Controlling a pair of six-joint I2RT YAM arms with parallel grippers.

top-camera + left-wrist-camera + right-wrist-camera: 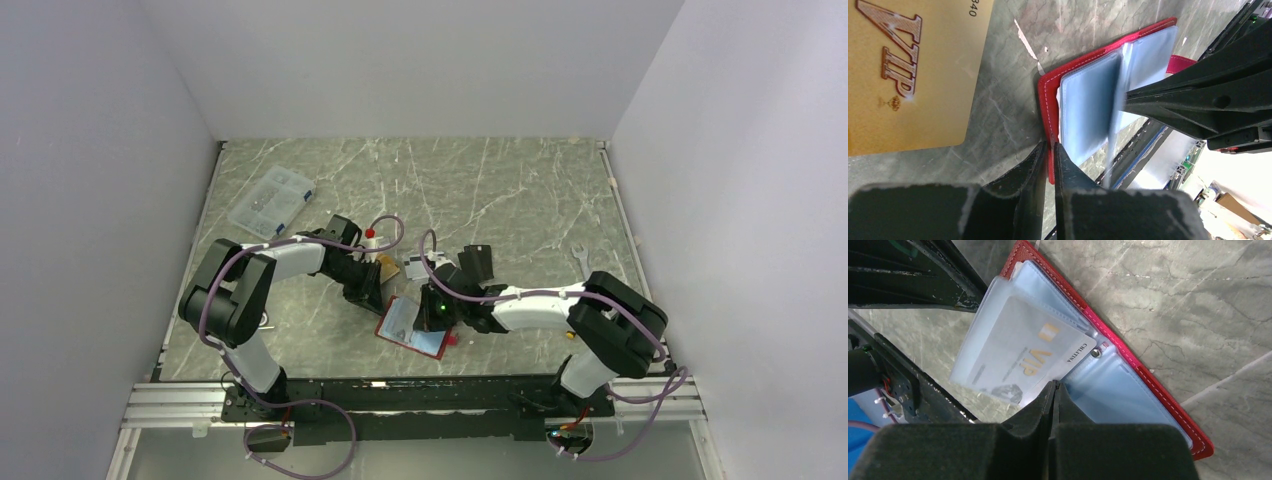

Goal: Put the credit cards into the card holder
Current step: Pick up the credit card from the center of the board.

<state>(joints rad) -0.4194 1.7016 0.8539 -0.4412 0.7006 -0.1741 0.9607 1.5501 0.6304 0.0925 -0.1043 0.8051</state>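
The card holder (403, 330) lies open on the marble table, a red cover (1048, 90) with pale clear pockets (1128, 390). My left gripper (1050, 150) is shut on the cover's red edge, at the holder's upper left (372, 293) in the top view. A silver-white VIP credit card (1023, 357) sits partly inside a raised clear pocket. My right gripper (1053, 385) is shut, its tips against that card's edge. A gold VIP credit card (903, 75) lies flat beside the holder (387, 268), with pale cards (413, 268) next to it.
A clear compartment box (270, 200) stands at the back left. A small black rectangle (478, 262) lies behind the right gripper, a wrench (580, 258) lies at the right, and a red fitting sits on the left wrist.
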